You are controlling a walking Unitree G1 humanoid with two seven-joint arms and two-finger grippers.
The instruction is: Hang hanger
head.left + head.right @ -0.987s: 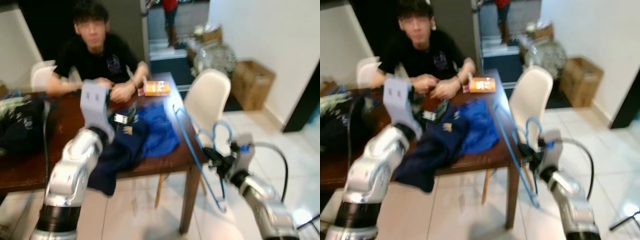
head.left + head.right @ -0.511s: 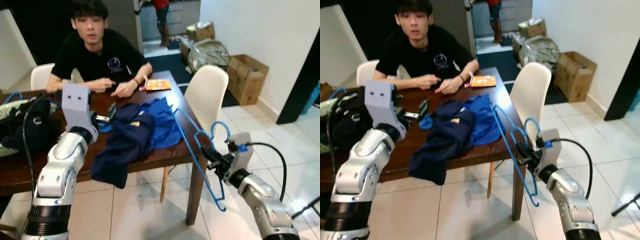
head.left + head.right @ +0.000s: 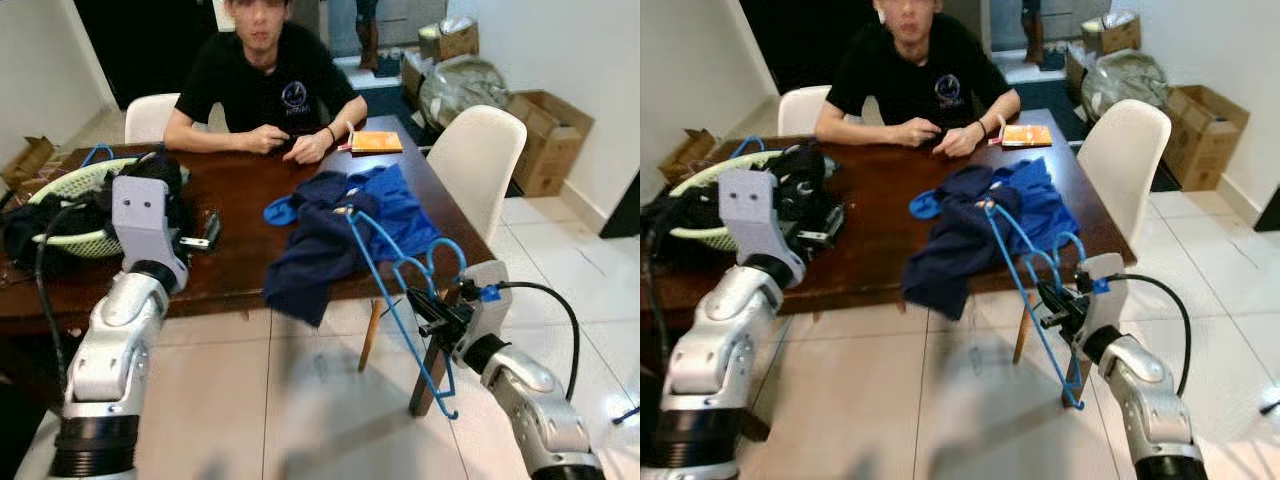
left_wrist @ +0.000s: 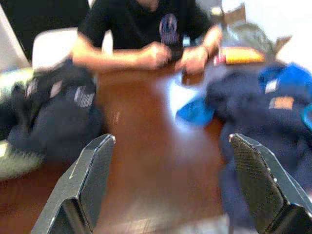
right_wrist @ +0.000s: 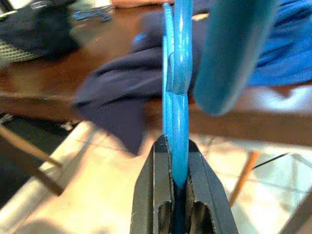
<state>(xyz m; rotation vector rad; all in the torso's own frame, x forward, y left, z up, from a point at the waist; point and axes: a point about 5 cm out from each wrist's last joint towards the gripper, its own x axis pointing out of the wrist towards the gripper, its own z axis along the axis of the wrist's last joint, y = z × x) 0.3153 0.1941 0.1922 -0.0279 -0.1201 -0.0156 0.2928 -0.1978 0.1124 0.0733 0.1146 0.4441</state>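
A blue plastic hanger (image 3: 382, 280) slants from in front of the heap of clothes down toward the floor at the table's front right corner. My right gripper (image 3: 421, 306) is shut on it just below the hook; in the right wrist view the black fingers (image 5: 155, 187) pinch the blue bar (image 5: 176, 97). The hanger's upper end is in the air in front of a navy and blue pile of garments (image 3: 340, 225) that droops over the table's front edge. My left gripper (image 3: 203, 232) hovers over the left part of the brown table (image 3: 240, 270), open and holding nothing, its fingers (image 4: 90, 180) spread wide.
A person in a black shirt (image 3: 265, 90) sits across the table, hands resting on it. A green basket of dark clothes (image 3: 70, 195) stands at the left, an orange book (image 3: 377, 142) at the far right. White chairs (image 3: 478, 165) flank the table; cardboard boxes (image 3: 548, 140) sit by the right wall.
The whole picture has shifted, so the camera has moved and the table now sits more central. My right gripper still holds the hanger; the left gripper stays open over the table.
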